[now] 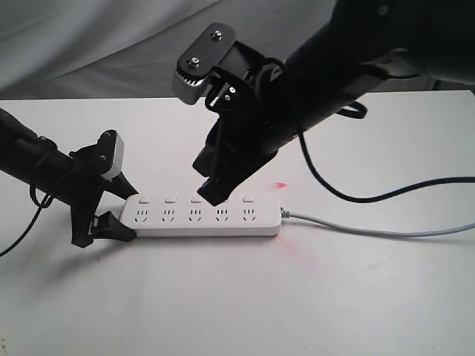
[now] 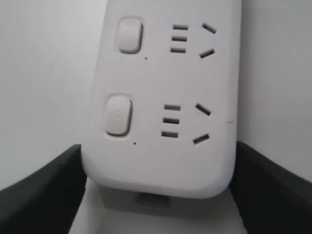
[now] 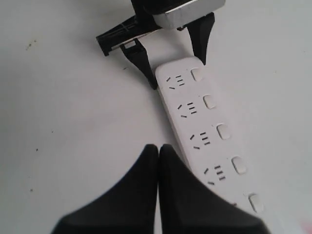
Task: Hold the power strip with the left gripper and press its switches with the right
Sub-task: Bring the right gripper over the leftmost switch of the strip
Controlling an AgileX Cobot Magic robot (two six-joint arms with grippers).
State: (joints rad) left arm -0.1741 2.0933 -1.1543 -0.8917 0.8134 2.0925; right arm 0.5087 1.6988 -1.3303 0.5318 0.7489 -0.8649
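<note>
A plain white table [image 1: 223,304] fills the scene. A long white power strip [image 1: 200,216] lies flat on it, sockets facing up, with a row of small square switches [image 1: 169,200] along the edge away from the camera. A grey cable [image 1: 371,228] leaves the power strip's right end and trails across the tabletop. A black cable [image 1: 349,196] hangs in a curve from the right arm. A faint red glow [image 1: 280,185] marks the table just past the power strip's right end.
</note>
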